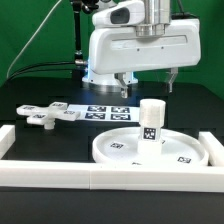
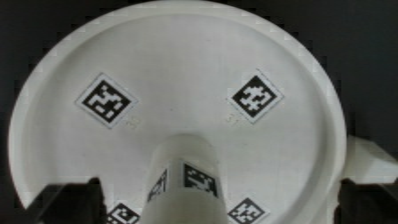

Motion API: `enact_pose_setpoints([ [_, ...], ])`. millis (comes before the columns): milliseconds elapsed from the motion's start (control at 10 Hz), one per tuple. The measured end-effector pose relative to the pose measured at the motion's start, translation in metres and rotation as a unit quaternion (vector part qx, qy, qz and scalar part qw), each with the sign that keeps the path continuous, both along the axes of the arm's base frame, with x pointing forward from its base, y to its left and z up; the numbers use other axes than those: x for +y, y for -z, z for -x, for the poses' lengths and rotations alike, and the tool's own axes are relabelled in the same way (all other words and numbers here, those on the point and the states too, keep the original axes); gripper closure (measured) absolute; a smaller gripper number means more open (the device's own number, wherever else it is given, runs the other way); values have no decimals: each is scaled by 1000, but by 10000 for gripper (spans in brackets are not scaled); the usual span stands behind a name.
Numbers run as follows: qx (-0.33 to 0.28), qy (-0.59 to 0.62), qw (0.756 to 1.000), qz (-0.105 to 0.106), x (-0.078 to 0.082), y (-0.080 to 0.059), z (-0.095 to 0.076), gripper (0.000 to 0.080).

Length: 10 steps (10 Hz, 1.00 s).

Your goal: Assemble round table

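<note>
The large rimmed round disc (image 1: 120, 148) lies flat on the black table near the front rail. The short cylindrical post (image 1: 151, 120) stands upright on the disc, at about its middle in the exterior view. The cross-shaped foot (image 1: 45, 115) lies apart on the table at the exterior view's left. My gripper (image 1: 147, 82) hangs above the post, open and empty, touching nothing. In the wrist view the disc (image 2: 178, 60) fills the picture. The post (image 2: 196, 180) rises between my dark fingertips (image 2: 61, 205), and the gripper (image 2: 210, 205) straddles it from above.
The marker board (image 1: 100, 110) lies behind the disc near the robot base. A long white border rail (image 1: 110, 176) runs along the front, and another rail (image 1: 6, 140) sits at the exterior view's left. A green backdrop stands behind.
</note>
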<state>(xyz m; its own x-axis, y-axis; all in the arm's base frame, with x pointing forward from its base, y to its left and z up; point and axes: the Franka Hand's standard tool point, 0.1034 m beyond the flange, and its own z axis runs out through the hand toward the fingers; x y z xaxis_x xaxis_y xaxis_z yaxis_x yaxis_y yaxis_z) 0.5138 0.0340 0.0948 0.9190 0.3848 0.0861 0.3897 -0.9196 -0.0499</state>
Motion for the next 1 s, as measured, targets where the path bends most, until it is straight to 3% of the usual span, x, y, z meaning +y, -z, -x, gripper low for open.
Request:
enact_pose_setpoints([
  [100,-9,-45,999,5,-8,2,1,151],
  [400,-11,-82,996,23,-79,17,27,151],
  [500,-10,-84,996,28,-110,18,33,151],
  [600,-13,-75,997,31,-128,15,33,151],
  [1000,-11,-68,997,29,-127,17,34,151],
])
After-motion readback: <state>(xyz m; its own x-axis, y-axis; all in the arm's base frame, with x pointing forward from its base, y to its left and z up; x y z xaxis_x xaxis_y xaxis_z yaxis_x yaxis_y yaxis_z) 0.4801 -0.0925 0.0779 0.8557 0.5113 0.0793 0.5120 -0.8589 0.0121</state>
